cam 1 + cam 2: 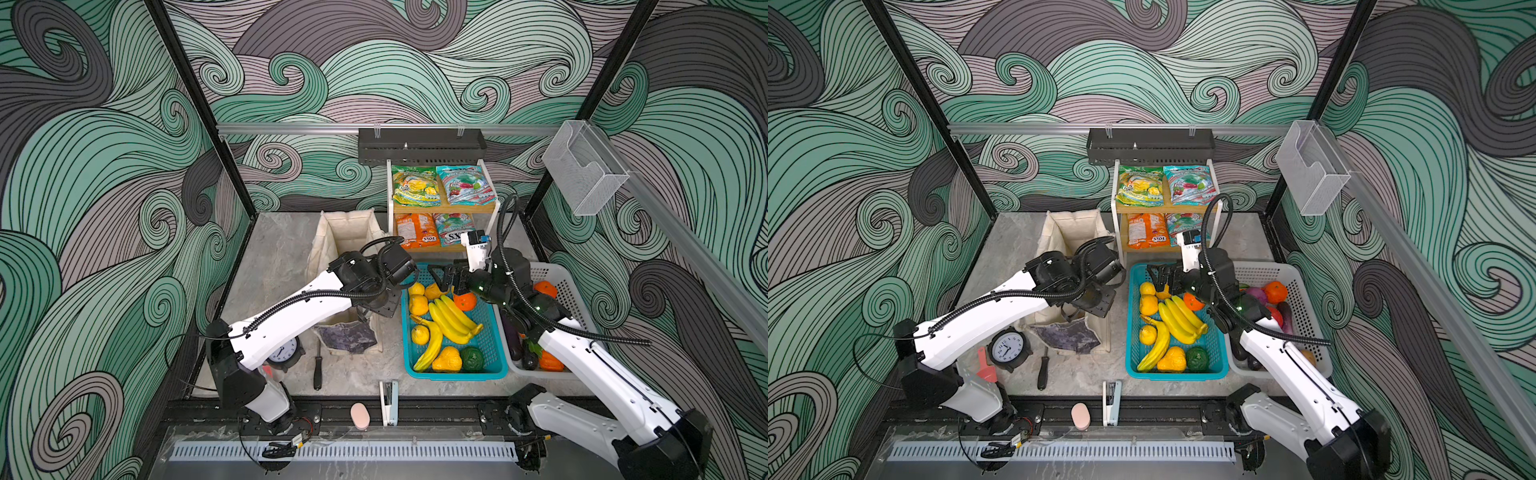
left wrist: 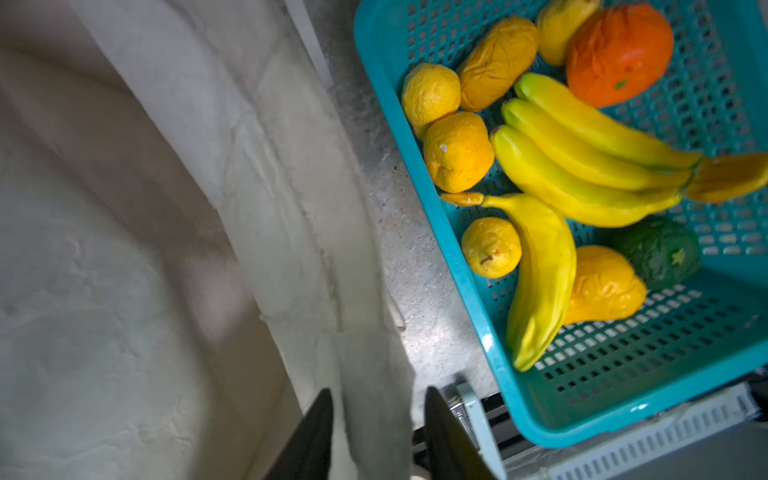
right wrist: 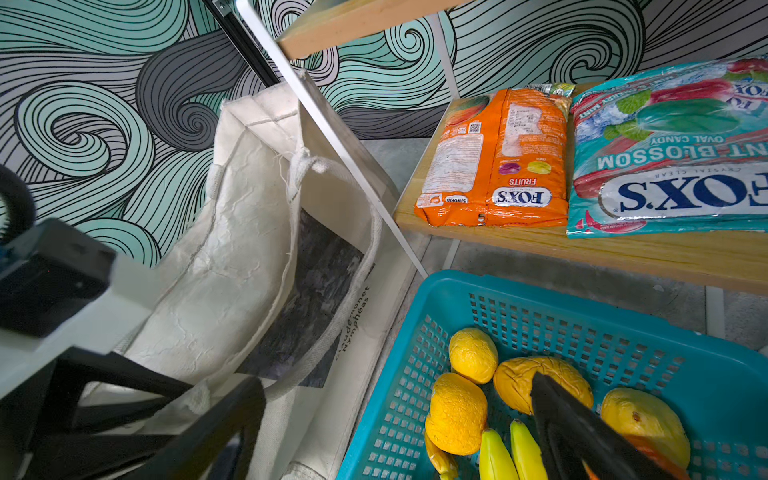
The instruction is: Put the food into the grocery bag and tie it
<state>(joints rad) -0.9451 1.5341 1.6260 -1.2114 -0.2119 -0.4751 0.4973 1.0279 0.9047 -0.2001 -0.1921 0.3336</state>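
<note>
The cream grocery bag (image 1: 345,232) (image 1: 1071,228) stands open on the left of the table. My left gripper (image 2: 378,395) is over its near right wall, open, with the cloth edge (image 2: 374,374) hanging loose between the fingers. Bananas (image 1: 453,320) (image 2: 582,166), an orange (image 1: 464,301) (image 2: 619,54) and yellow fruits lie in the teal basket (image 1: 457,376). My right gripper (image 1: 440,276) (image 3: 399,380) stands wide open over that basket's far left end, holding nothing. Candy packets, yellow-green (image 1: 415,185) and teal-red (image 1: 465,183), lie on the shelf. A purple onion (image 1: 1256,295) sits in the white basket (image 1: 569,291).
A two-level shelf rack (image 1: 494,208) stands behind the baskets, with an orange packet (image 3: 494,158) on its lower board. A clock (image 1: 282,351), a screwdriver (image 1: 318,365), a stapler (image 1: 388,403) and a pink oval (image 1: 359,415) lie near the front edge.
</note>
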